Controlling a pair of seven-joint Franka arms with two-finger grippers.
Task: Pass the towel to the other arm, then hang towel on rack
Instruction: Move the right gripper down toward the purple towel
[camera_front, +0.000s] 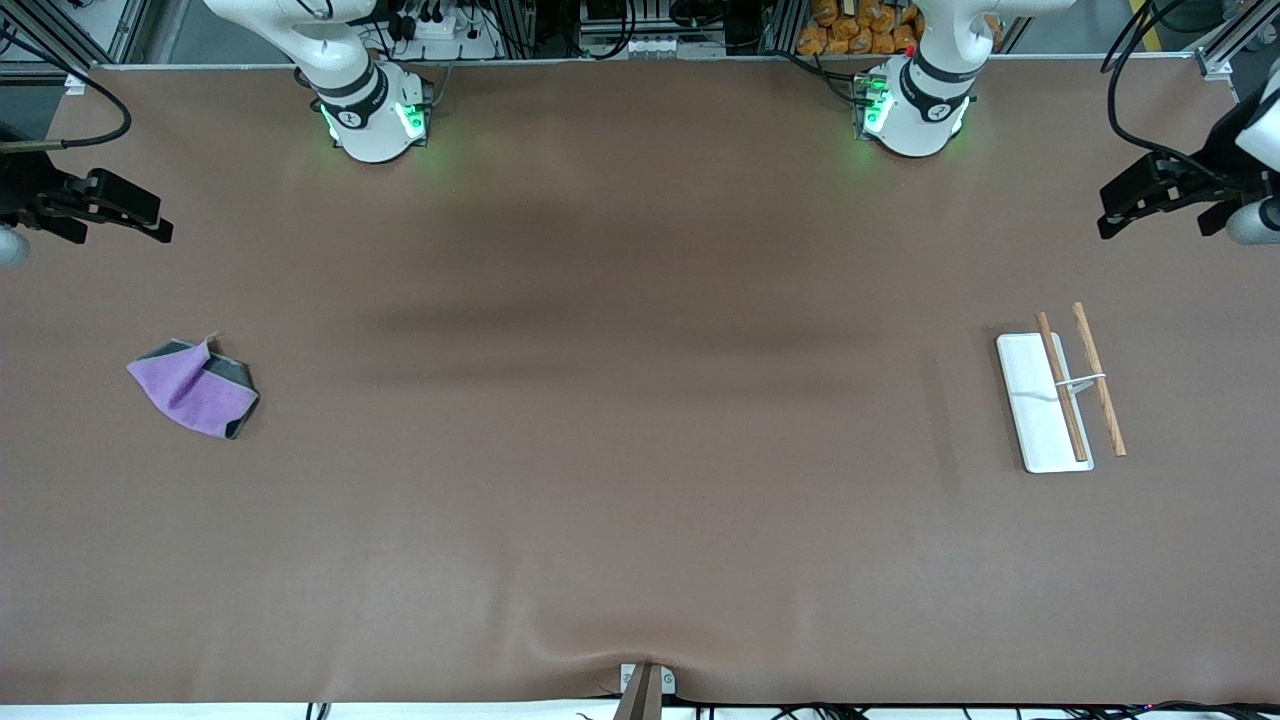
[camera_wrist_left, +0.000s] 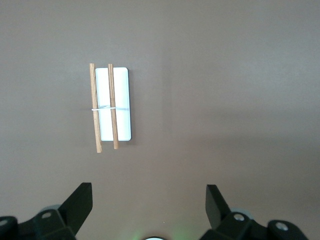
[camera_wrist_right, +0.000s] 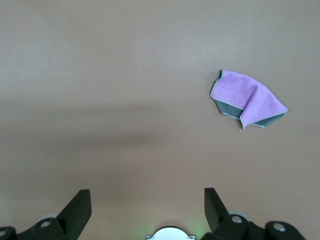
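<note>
You have the towel (camera_front: 194, 386) lying crumpled on the brown table (camera_front: 620, 450) toward the right arm's end, purple face up with a grey fold showing along one side. About as near to the front camera, at the left arm's end, the rack (camera_front: 1058, 391) rests flat: its white base carries one wooden rod, the second rod lies just past the base's edge, and a thin wire joins them. Farther from the front camera, your right gripper (camera_wrist_right: 147, 210) hangs over bare table above the towel's end, fingers spread wide and holding nothing. Your left gripper (camera_wrist_left: 149, 206) hangs likewise above the rack's end, wide apart and empty.
</note>
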